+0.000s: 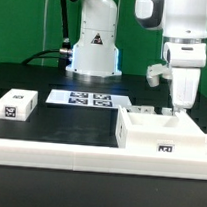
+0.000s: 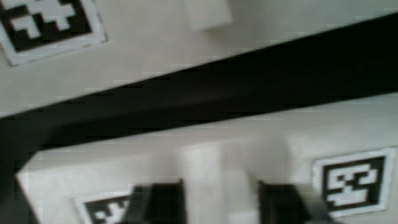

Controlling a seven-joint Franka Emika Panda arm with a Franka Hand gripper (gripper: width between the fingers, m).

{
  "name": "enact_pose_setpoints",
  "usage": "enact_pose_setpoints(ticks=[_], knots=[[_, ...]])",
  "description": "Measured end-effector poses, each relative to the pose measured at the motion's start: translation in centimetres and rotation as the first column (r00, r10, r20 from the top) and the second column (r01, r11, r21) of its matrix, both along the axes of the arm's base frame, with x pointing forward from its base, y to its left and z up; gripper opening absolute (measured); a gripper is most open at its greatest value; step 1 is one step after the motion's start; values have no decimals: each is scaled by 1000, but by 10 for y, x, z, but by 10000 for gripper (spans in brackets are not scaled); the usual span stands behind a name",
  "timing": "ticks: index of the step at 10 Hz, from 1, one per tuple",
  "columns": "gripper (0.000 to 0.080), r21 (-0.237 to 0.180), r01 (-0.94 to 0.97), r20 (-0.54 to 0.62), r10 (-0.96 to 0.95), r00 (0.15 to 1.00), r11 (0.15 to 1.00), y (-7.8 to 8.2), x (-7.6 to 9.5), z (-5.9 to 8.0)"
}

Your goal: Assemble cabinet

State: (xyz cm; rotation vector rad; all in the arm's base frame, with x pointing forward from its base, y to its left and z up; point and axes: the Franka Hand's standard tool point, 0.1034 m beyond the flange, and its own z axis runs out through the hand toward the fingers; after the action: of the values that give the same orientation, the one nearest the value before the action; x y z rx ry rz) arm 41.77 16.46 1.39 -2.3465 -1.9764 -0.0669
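Note:
The large white cabinet box lies at the front on the exterior view's right, against the long rail, with a tag on its front face. My gripper is down at the box's back wall. In the wrist view the two dark fingers stand on either side of a white upright ridge of the box, partly closed, and are still closing on it. Tags show on the box beside the fingers. A small white tagged block lies at the exterior view's left. Another tagged white piece lies beyond a dark gap.
The marker board lies flat behind the middle of the table, in front of the robot base. The long white rail runs along the front edge. The table top is black.

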Motion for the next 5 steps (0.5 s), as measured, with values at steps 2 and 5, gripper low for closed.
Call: enact_pose_setpoints(ticks=[2,5], knots=[[68,0,0,1,0,1000,1000,0,0,0],[68,0,0,1,0,1000,1000,0,0,0]])
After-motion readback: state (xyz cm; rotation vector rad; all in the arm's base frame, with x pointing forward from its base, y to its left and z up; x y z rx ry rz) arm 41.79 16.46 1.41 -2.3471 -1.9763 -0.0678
